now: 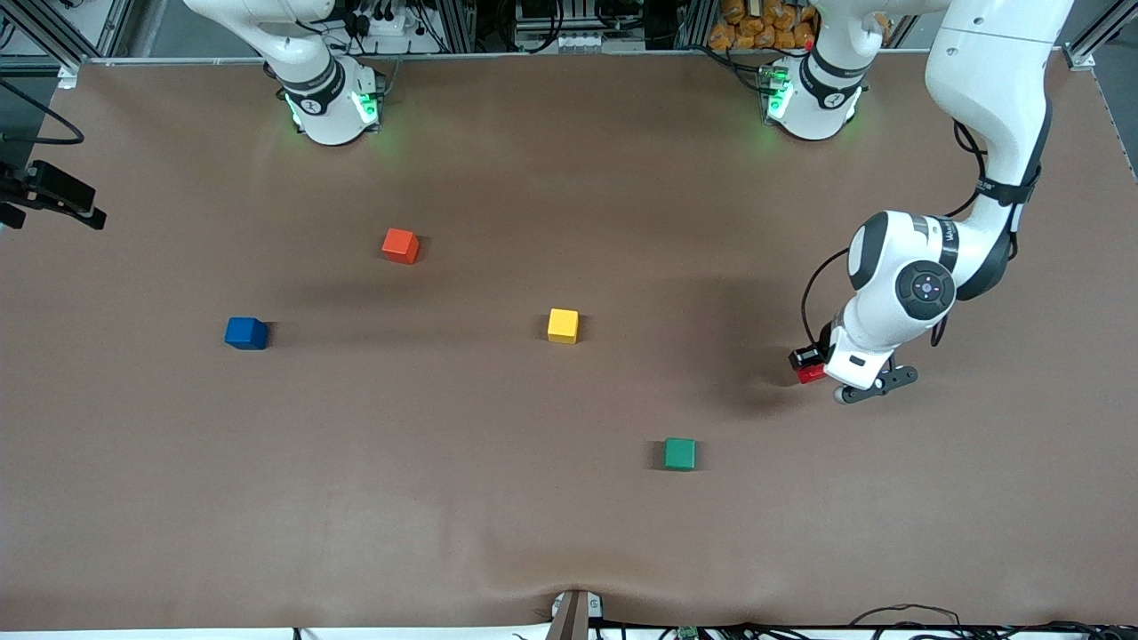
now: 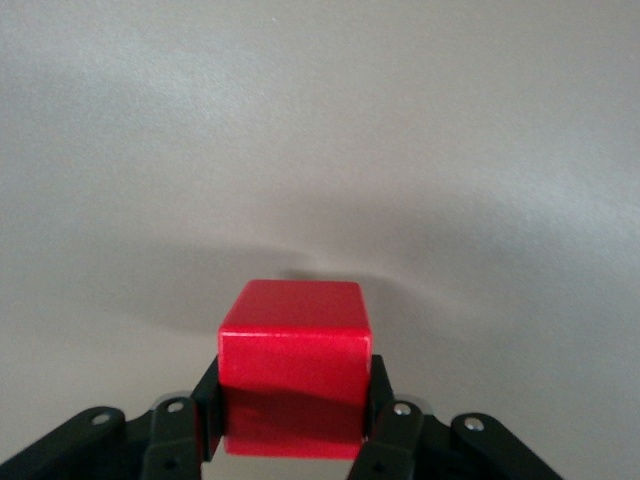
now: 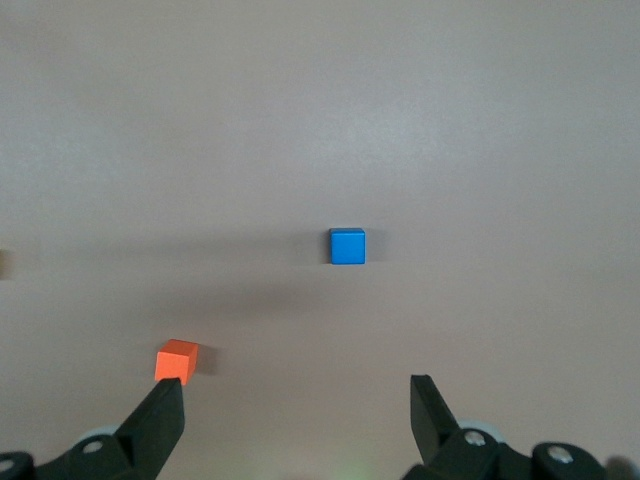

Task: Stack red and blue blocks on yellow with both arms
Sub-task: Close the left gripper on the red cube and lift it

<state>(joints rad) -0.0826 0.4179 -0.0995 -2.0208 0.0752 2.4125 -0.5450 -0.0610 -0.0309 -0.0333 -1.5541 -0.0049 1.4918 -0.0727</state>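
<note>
My left gripper [image 1: 807, 364] is shut on the red block [image 1: 812, 373], low over the table toward the left arm's end. In the left wrist view the red block [image 2: 295, 365] sits squarely between the black fingers [image 2: 208, 405] of the left gripper [image 2: 293, 400]. The yellow block [image 1: 563, 325] stands alone near the table's middle. The blue block [image 1: 245, 333] lies toward the right arm's end. My right gripper [image 3: 295, 385] hangs open and empty, high over the table, with the blue block [image 3: 347, 246] below it. It is partly in the front view.
An orange-red cube [image 1: 400, 245] lies farther from the front camera than the blue block, also visible from the right wrist as the orange-red cube [image 3: 177, 361]. A green cube [image 1: 680, 453] sits nearer the camera than the yellow block. My right gripper [image 1: 53, 191] juts in at the table's edge.
</note>
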